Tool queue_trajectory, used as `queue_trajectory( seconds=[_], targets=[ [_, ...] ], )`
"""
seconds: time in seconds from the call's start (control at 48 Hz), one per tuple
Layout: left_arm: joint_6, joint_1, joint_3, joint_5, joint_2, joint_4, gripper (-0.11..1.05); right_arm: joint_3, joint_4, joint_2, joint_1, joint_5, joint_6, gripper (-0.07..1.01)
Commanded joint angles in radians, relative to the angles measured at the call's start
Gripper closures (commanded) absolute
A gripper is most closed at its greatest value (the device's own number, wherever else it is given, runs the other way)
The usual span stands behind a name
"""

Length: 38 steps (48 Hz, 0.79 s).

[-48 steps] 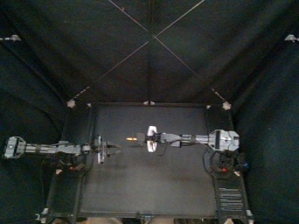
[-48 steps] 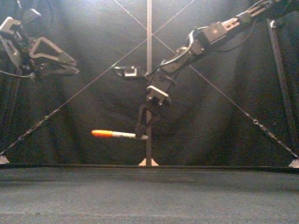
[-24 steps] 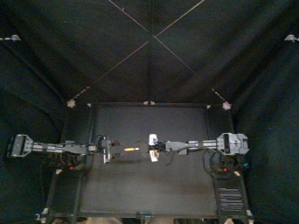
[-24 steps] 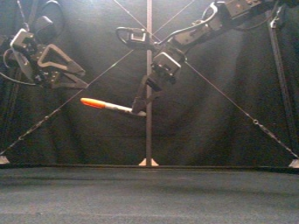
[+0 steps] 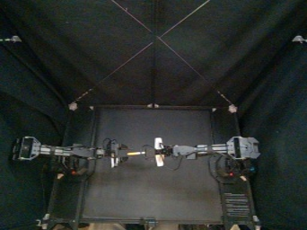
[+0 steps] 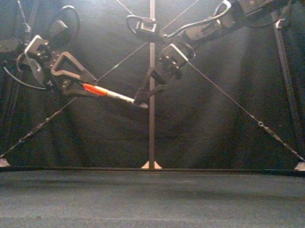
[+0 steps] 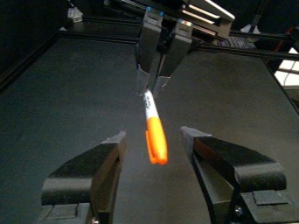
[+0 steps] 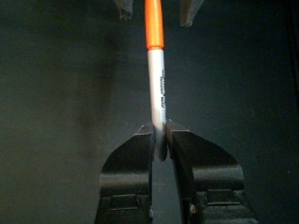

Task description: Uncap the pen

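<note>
The pen [image 6: 110,93] hangs tilted in the air above the middle of the black table [image 5: 144,193]. Its white barrel is clamped at the 3 o'clock end in the right gripper [image 8: 160,131], and its orange cap [image 7: 156,144] points toward 9 o'clock. There the left gripper [image 7: 152,135] has its jaws spread, one on each side of the cap, with a gap on both sides. Only the two arms stand near the pen, and the table's edges at 6 and 12 o'clock lie well apart from it.

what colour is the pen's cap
Orange cap, on a white barrel. It shows best in the left wrist view.
</note>
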Motion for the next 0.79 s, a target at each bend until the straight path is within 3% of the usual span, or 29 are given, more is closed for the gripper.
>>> queue_trajectory(
  seconds=[0.021,0.104,0.229,0.542,0.792],
  targets=[
    [0.0000,0.009,-0.032,-0.011,0.020,-0.003,0.08,-0.011,0.000,-0.049,0.000,-0.009,0.002,0.48],
    [0.0000,0.023,-0.037,-0.011,0.028,-0.009,0.10,-0.011,0.000,-0.051,0.000,-0.009,0.002,0.48],
    [0.0015,0.028,-0.032,-0.011,0.029,-0.023,0.18,-0.011,0.000,-0.049,0.000,-0.009,0.002,0.48],
    [0.0031,0.035,-0.029,-0.011,0.025,-0.025,0.59,0.005,0.003,-0.058,-0.005,-0.011,0.003,0.48],
    [0.0015,0.028,-0.011,-0.011,-0.011,-0.026,0.63,0.077,0.018,-0.115,-0.023,-0.044,0.005,0.48]
  ],
)
